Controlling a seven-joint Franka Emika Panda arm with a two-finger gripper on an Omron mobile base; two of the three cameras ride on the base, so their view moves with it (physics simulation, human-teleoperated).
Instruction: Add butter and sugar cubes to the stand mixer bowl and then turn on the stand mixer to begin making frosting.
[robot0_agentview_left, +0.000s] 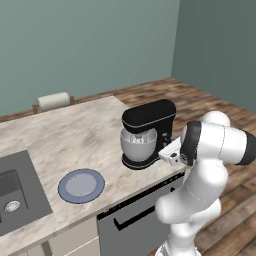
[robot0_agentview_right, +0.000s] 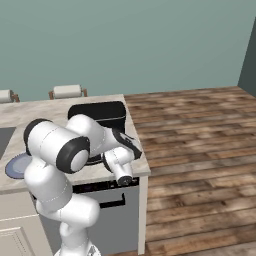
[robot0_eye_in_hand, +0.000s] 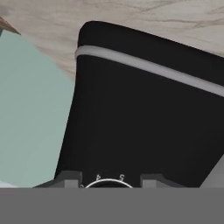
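Note:
The glossy black stand mixer (robot0_agentview_left: 150, 125) stands near the counter's right end, with the silvery stand mixer bowl (robot0_agentview_left: 138, 145) under its head. My gripper (robot0_agentview_left: 167, 152) is pressed against the mixer's right side. In the hand view the black mixer body (robot0_eye_in_hand: 144, 122) is very close. Its white-ringed speed dial (robot0_eye_in_hand: 108, 181) sits between my gripper's (robot0_eye_in_hand: 109, 183) two fingertips, which are open and not closed on it. What is inside the bowl cannot be seen. The butter and the sugar cubes are out of view.
A flat blue-grey plate (robot0_agentview_left: 81, 185) lies bare on the marble counter (robot0_agentview_left: 75, 135) left of the mixer. A dark sink (robot0_agentview_left: 15, 195) is at the far left. A chair back (robot0_agentview_left: 52, 101) stands behind the counter. Wooden floor (robot0_agentview_right: 200, 150) stretches to the right.

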